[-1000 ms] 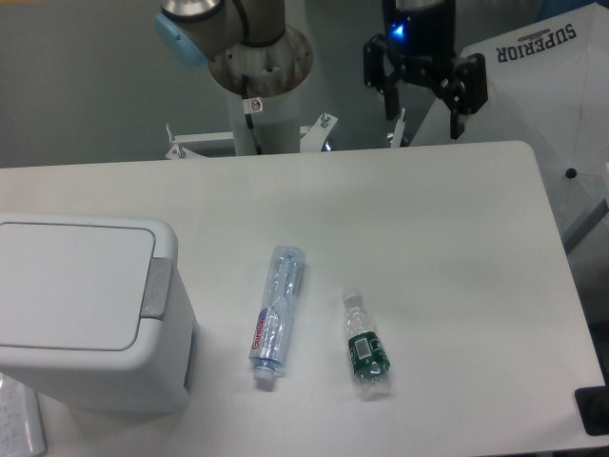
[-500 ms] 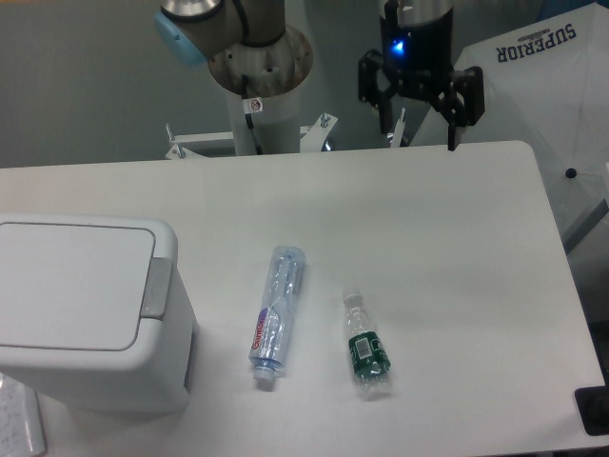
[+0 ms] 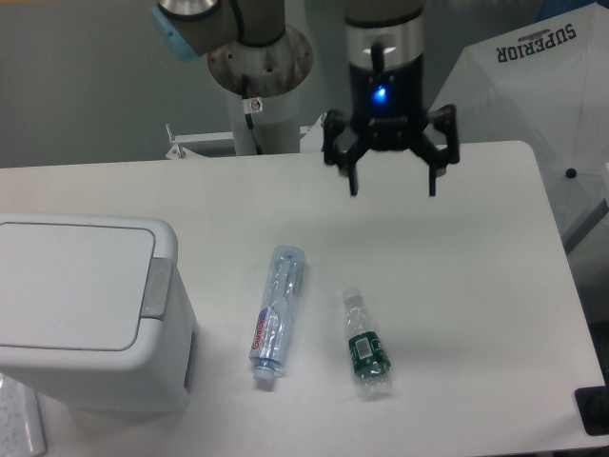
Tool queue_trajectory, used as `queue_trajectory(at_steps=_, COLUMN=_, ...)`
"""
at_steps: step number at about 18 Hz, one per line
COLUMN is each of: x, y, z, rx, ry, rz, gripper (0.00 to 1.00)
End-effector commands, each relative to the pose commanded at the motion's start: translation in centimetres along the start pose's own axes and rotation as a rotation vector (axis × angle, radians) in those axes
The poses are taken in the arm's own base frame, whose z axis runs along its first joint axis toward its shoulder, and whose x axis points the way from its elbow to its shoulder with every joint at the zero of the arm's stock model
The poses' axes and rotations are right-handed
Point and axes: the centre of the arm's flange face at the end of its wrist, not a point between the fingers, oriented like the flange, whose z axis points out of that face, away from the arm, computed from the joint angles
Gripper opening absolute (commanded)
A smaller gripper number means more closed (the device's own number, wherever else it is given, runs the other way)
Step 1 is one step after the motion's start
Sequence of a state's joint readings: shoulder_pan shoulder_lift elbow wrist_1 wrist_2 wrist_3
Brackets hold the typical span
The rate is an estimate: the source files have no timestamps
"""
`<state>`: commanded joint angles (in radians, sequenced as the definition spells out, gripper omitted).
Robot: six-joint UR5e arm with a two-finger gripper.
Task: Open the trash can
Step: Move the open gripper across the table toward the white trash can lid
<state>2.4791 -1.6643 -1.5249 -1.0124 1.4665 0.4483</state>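
Observation:
The trash can is a large white boxy bin at the table's left edge. Its flat lid is shut, and a grey push-button tab sits on the lid's right side. My gripper hangs above the far middle of the table, well to the right of the bin and apart from it. Its black fingers are spread wide and point down, with nothing between them.
A clear bottle with a white cap and a smaller bottle with a dark green label lie on the white table between bin and gripper. A white umbrella stands at the back right. The arm's base is behind the table.
My gripper has moved left and forward from behind the table's far edge to over the tabletop. It stayed open. The bin and bottles have not moved.

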Motion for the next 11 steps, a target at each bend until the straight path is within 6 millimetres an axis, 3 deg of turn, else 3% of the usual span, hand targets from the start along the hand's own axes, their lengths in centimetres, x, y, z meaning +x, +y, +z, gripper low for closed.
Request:
queue_trajectory(at_steps=5, x=2.7, y=-1.9, z=-1.6, rx=0.065, ry=0.073, rz=-0.129, gripper=1.00)
queue_trajectory(at_steps=9, x=2.8, y=-1.9, z=-0.4, rx=0.045, ry=0.090, rz=-0.215, gripper=1.00)
queue_trajectory(at_steps=11, x=3.9, y=-2.3, z=0.0, rx=0.040, ry=0.106, rz=-0.222, gripper=1.00)
